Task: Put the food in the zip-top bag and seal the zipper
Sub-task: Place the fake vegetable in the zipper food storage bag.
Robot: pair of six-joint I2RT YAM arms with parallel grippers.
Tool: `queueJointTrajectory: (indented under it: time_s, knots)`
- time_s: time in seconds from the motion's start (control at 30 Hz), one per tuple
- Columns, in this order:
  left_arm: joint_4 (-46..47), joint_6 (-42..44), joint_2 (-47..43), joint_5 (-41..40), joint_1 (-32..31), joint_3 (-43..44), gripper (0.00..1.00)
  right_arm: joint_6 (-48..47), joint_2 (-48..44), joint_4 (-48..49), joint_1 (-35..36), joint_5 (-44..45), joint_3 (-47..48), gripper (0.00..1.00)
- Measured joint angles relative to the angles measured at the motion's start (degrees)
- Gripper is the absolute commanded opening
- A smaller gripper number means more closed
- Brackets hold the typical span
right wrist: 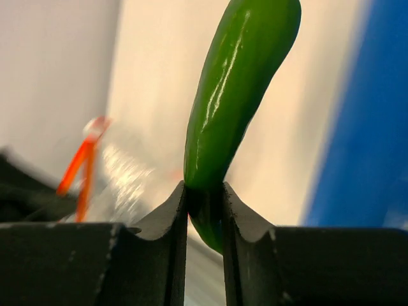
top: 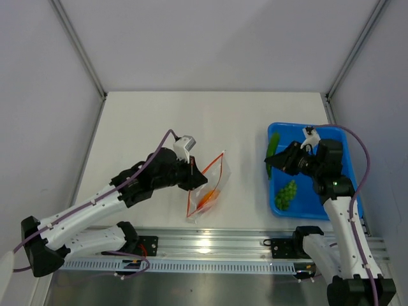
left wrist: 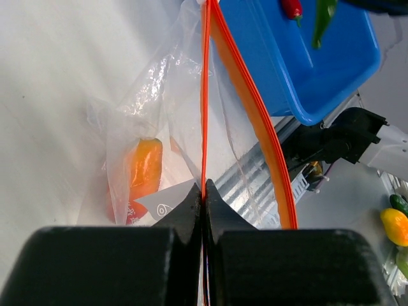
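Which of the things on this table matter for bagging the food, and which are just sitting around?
For the job: zip-top bag, its zipper, orange piece already inside, green pepper, grapes, red pepper.

Just lying about: blue tray, metal rail, yellow piece off to the side.

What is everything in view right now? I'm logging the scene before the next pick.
clear crinkly zip-top bag: one, clear, on the table left of the tray, mouth open
orange-red zipper strip: one, orange-red, along the bag's mouth
orange carrot-like piece: one, orange, inside the bag
bunch of green grapes: one, green, in the tray
slim green pepper-like piece: one, green, lifted at the tray's left edge
slim red pepper-like piece: one, red, in the tray, partly seen
blue rectangular plastic tray: one, blue, table's right side
white table: one, white
left gripper: one, black, shut on the zipper strip
right gripper: one, black, shut on the green pepper-like piece
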Motion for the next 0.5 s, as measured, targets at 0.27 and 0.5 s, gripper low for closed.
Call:
queueJointTrajectory:
  time_s: [0.27,0.5]
  knots:
    - [-0.3,0.3,3.0,-0.2,0.0,1.9,0.01,16.8,-10.6,8.4,22.1,-11.0,-6.2,0.00]
    - [-0.3,0.3,3.8,0.1,0.0,2.2,0.01,31.6,-10.6,19.3,45.6,-5.8,-7.0,0.00]
